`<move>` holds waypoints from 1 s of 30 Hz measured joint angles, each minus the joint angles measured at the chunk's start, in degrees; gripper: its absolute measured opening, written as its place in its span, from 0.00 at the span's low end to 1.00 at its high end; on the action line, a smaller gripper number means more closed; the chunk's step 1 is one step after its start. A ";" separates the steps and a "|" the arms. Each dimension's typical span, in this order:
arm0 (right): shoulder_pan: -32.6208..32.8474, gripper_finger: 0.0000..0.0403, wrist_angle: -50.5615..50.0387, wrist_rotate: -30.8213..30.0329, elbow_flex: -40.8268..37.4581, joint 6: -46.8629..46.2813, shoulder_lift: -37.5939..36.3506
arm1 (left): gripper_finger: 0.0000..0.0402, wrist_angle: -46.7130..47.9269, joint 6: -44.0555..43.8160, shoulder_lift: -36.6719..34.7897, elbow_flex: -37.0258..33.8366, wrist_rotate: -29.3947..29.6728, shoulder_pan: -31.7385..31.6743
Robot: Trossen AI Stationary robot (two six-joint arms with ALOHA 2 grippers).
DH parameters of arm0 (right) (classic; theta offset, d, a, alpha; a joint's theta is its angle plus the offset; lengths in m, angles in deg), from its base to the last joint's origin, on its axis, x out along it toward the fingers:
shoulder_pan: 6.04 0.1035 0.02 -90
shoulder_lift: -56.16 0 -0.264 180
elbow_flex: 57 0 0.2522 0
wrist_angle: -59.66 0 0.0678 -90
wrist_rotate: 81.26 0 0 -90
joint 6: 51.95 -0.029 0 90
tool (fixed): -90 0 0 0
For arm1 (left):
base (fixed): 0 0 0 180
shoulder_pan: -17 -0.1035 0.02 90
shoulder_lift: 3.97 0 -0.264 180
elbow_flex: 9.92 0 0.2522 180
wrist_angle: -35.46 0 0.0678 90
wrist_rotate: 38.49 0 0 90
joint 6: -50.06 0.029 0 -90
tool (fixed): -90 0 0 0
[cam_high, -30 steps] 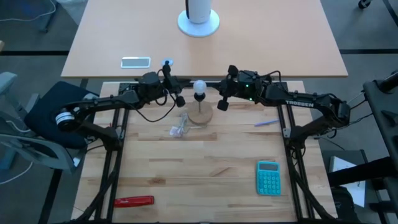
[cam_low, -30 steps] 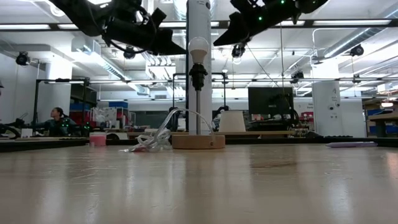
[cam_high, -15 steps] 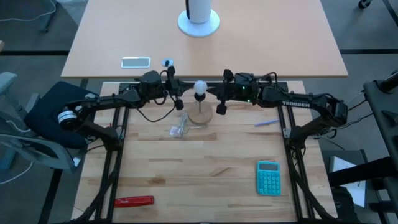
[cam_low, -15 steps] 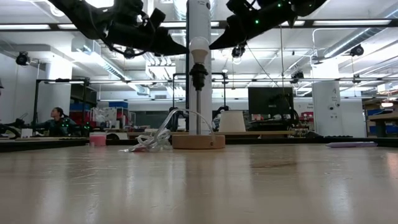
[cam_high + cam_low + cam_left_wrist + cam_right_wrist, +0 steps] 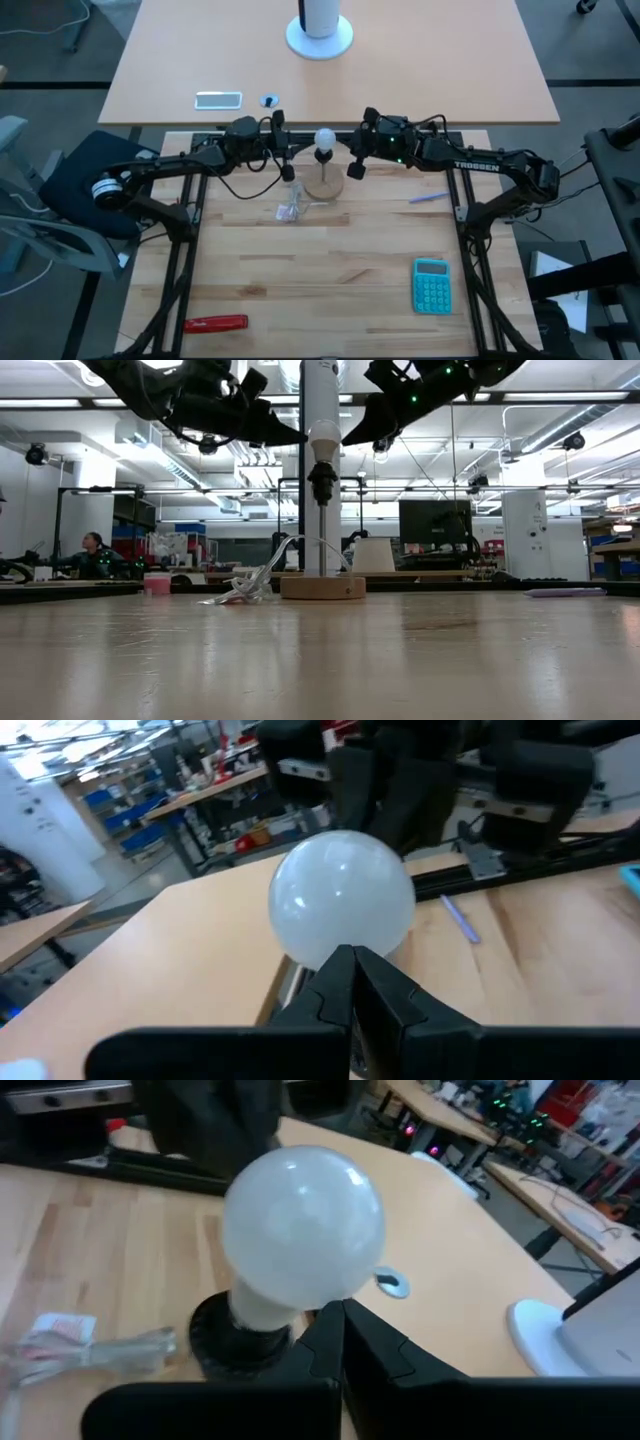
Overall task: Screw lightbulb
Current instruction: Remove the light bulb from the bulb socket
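— Any writing you can actually read?

— One word only: "TROSSEN", in white capitals on the right arm, along the dark link that runs toward the right side of the counter.

— The teal calculator near the right edge?

— It has a display and rows of keys, but no figure on them can be made out.

— The red tool at the near left corner?

— No readable marking on it.

— And the room seen from counter height?

— Shelves, a monitor, lamps; no sign or label there is legible. The wrist views show no lettering either.
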 joint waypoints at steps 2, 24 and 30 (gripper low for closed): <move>-0.06 0.00 -0.98 -0.08 0.03 0.00 -0.28 | 0.00 0.22 0.00 -0.04 0.00 2.11 0.04; -0.19 0.00 1.80 2.51 0.04 -1.11 0.01 | 0.00 -0.06 -0.62 -0.19 -0.02 1.97 0.48; -0.19 0.00 1.80 2.54 0.04 -1.11 0.02 | 0.00 0.17 -1.65 -0.19 -0.02 1.84 0.70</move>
